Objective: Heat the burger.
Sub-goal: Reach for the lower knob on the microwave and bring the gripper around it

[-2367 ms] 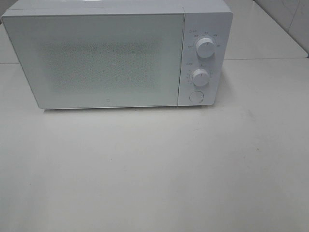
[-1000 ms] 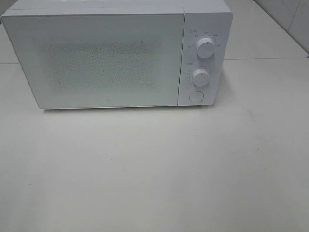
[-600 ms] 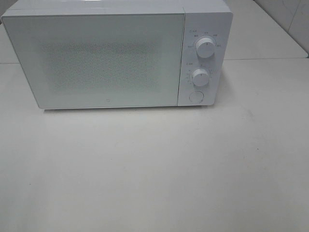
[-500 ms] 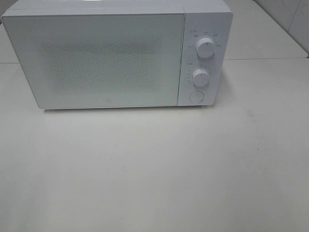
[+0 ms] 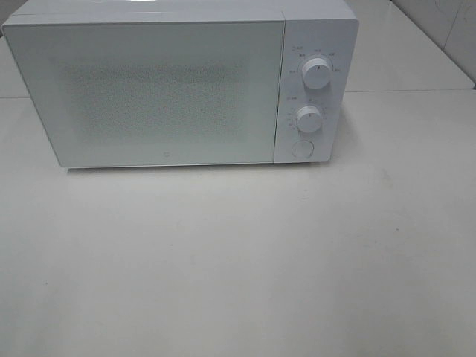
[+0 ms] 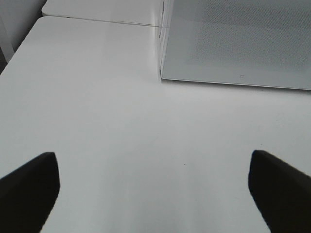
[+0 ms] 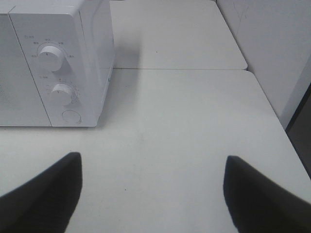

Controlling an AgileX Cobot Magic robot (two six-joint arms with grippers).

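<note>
Two white tabletops (image 5: 238,260) abut under the microwave (image 5: 163,89); pale wall (image 7: 272,43) alongside.

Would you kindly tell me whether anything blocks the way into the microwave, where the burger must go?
The shut door of the microwave closes off the inside. The burger shows in no view. Only table lies between that door and the left gripper and right gripper, both open.

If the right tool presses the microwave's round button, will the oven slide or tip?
Probably not: the microwave is a wide, low box sitting flat on the table, so likely heavy and stable. The button sits low, so tipping seems unlikely.
</note>
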